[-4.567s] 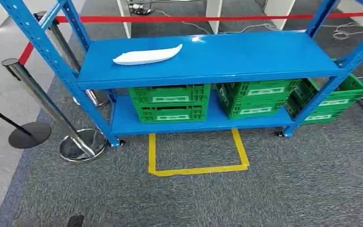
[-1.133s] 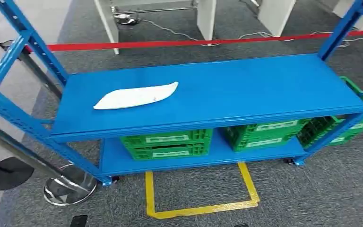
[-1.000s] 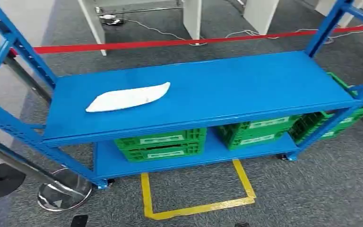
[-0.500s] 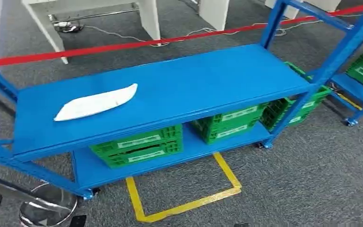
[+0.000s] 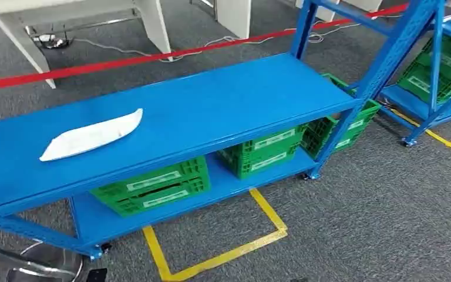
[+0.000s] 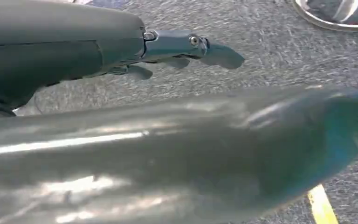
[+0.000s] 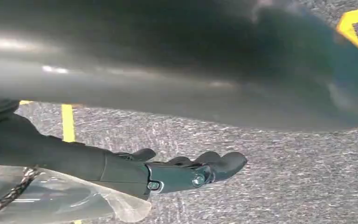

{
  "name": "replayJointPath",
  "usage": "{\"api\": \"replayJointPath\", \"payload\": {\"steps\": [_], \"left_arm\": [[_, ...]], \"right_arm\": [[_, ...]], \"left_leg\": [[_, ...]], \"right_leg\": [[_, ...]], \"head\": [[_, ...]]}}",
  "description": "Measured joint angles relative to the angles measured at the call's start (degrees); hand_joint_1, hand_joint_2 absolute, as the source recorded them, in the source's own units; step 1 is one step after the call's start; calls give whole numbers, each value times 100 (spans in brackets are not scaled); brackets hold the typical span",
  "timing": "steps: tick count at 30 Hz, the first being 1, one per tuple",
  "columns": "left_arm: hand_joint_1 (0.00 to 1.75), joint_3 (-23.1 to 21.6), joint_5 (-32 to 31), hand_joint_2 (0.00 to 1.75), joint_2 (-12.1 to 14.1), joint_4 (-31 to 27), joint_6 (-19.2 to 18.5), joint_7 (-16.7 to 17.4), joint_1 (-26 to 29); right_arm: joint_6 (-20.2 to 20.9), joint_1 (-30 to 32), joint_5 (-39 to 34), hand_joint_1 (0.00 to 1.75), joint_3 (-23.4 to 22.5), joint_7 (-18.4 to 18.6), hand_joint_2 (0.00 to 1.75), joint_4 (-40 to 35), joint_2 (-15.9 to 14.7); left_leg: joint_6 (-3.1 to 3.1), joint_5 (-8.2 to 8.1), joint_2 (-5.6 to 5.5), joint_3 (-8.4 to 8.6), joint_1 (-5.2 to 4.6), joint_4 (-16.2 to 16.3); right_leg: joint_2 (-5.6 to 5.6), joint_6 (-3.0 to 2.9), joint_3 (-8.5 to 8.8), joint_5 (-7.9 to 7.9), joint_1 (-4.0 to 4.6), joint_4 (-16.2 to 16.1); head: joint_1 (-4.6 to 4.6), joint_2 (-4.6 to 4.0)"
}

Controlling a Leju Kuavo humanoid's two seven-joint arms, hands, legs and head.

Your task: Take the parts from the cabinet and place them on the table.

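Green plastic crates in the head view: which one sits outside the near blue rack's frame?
The green plastic crate at the rack's right end, standing on the grey carpet past the blue upright. The other four crates sit on the bottom shelf.

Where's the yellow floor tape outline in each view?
Head view: yellow floor tape outline on the floor in front of the blue metal shelf rack.
Left wrist view: a short strip, right beside the left robot hand.
Right wrist view: a strip close to the right robot hand.
Shared landmark: grey carpet.
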Motion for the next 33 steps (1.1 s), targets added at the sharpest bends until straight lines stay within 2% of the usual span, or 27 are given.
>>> {"api": "replayJointPath", "payload": {"steps": [2,3,4,6,7,8,9,10,11,12,13,14,17,19,20,21,22,23,24,26,27,28,29,30,31,32,33], "left_arm": [[0,4,2,0,4,-2,4,0,21],[0,9,0,0,2,0,4,0,19],[0,11,-4,0,2,0,2,0,8],[0,11,-4,0,-9,-2,0,0,7],[0,13,-4,0,-9,0,0,0,8],[0,17,-4,0,-7,0,0,0,9],[0,22,-4,0,-7,-2,0,0,10],[0,28,-4,0,-7,0,0,0,11],[0,35,-4,0,-11,-2,-2,0,12],[0,39,-4,0,-15,0,-2,0,10],[0,46,-4,0,-11,0,-4,0,12],[0,50,-4,0,-9,0,-4,0,2],[0,52,-4,0,-7,0,-4,0,-1],[0,52,-17,0,-4,-2,-4,-4,-7],[0,52,-20,0,-7,-2,-7,-7,-9],[0,52,-22,0,-4,-2,-7,-7,-6],[0,52,-22,0,-4,-2,-7,-7,2],[0,52,-22,0,-7,-2,-7,-7,12],[0,52,-22,0,-7,-2,-9,-7,21],[0,55,-22,0,-4,-2,-9,-7,20],[0,55,-22,0,-2,-2,-9,-7,18],[0,55,-22,0,4,-2,-7,-7,25],[0,55,-24,0,7,-2,-9,-9,17],[0,55,-26,0,4,-2,-11,-18,-3],[0,55,-33,0,2,-2,-11,-24,1],[0,57,-33,0,2,-2,-11,-31,11],[0,59,-39,0,9,-2,-6,-37,27]], "right_arm": [[0,0,0,0,0,-2,0,0,0],[-2,6,2,0,2,-2,0,0,0],[-2,2,2,0,2,-2,0,0,0],[-2,-1,0,0,2,-2,0,0,0],[-4,7,2,0,2,-2,0,0,0],[-4,21,0,0,2,0,0,0,0],[-4,29,0,0,2,0,0,0,-2],[-2,27,-2,0,2,0,0,0,-4],[-2,21,-4,0,2,-4,0,0,-4],[-2,17,-4,0,2,-11,0,0,-7],[0,12,-7,0,2,-11,0,0,-7],[7,2,-9,0,2,-20,0,0,-7],[22,29,-13,0,2,-20,0,0,-9],[42,23,-15,0,0,-31,0,0,-9],[46,19,-15,0,0,-50,0,0,-9],[52,12,-18,0,0,-70,0,0,-9],[61,11,-17,0,0,-79,0,0,-9],[59,13,-20,0,0,-79,0,0,-9],[59,18,-20,0,0,-79,0,0,-9],[57,21,-20,0,0,-79,0,0,-9],[59,17,-20,0,0,-79,0,0,-9],[61,24,-20,0,0,-79,0,2,-7],[70,14,-20,0,0,-85,0,2,-7],[94,3,-20,0,0,-90,0,2,-9],[103,3,-22,0,0,-89,0,2,-9],[107,8,-22,0,0,-90,0,2,-9],[111,1,-22,0,0,-90,0,2,-9]], "left_leg": [[77,29,-2,28,-1,-58],[110,62,3,49,24,-100],[138,61,0,52,27,-101],[170,44,6,55,18,-99],[183,34,10,55,16,-97],[184,23,9,65,15,-96],[178,5,7,85,17,-96],[166,-18,-1,113,20,-94],[150,-48,-2,160,23,-94],[132,-79,-3,202,26,-93],[75,-127,-4,222,-3,-87],[44,-168,-4,208,-21,-35],[-16,-186,2,237,-4,-58],[-79,-339,-5,174,13,150],[-104,-501,-5,21,15,489],[-127,-729,-5,-248,25,1032],[-138,-881,-5,-509,29,1505],[-138,-922,-5,-727,29,1846],[-123,-806,-5,-788,29,1857],[-68,-239,-6,-579,24,1203],[-25,98,-6,-374,11,659],[27,219,-6,-231,-19,305],[46,125,-2,-175,-38,204],[48,54,2,-130,-42,107],[66,52,-8,-152,-47,67],[84,43,-13,-138,-43,52],[109,43,-33,-46,-9,-1]], "right_leg": [[-4,80,25,-7,-8,-27],[0,100,-40,-58,-27,59],[-4,122,-161,-220,-25,294],[-2,157,-627,-657,-33,1216],[-4,177,-877,-815,-33,1675],[-4,186,-1022,-813,-34,1898],[-5,191,-1010,-677,-40,1822],[-8,197,-881,-438,-51,1512],[-15,194,-632,-135,-68,988],[-25,194,-416,76,-78,545],[-44,192,-189,92,-74,157],[-30,132,-112,45,-70,39],[-19,32,-122,8,-39,78],[-23,-40,-56,-9,-73,46],[-30,-79,-29,-34,-72,46],[-32,-111,4,-61,-64,46],[-31,-125,31,-88,-57,46],[-20,-127,70,-129,-49,46],[-9,-124,115,-160,-45,46],[15,-118,240,-236,-31,46],[20,-108,312,-282,-29,45],[16,-89,282,-323,-36,24],[31,-41,298,-370,-3,33],[26,-15,281,-370,-11,22],[14,19,395,-337,-13,33],[10,67,392,-308,-14,34],[1,91,384,-363,-19,56]], "head": [[-9,0],[-9,0],[22,0],[33,0],[39,0],[37,0],[37,0],[44,0],[39,0],[39,0],[44,0],[57,0],[22,0],[0,0],[-24,0],[-13,0],[-15,0],[-17,0],[-15,0],[-15,0],[-13,0],[-15,0],[-7,0],[-22,0],[-13,0],[-20,0],[-13,2]]}}
